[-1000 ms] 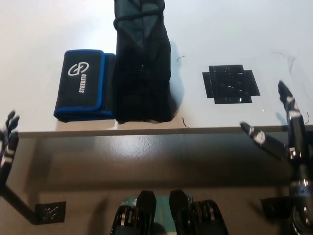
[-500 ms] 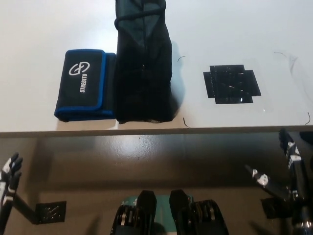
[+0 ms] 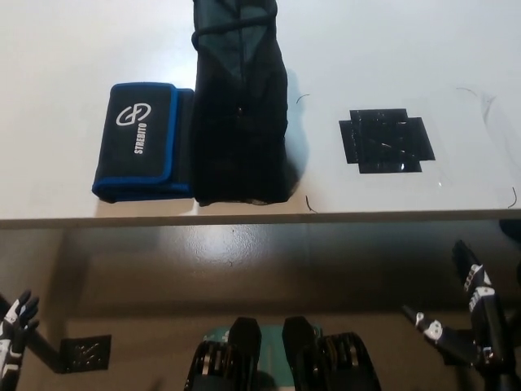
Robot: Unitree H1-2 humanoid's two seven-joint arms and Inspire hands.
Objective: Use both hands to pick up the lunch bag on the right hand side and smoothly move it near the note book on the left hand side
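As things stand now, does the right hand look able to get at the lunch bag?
Probably not without a long reach. The right hand hangs open below the table edge at far right, while the lunch bag stands left of centre beside the notebook. Nothing lies between them but black tape.

A robotics test bench in a lab-like room: a plain white tabletop bears a cross-shaped placement mark of black tape, and a similar black taped marker lies on the brown floor below.
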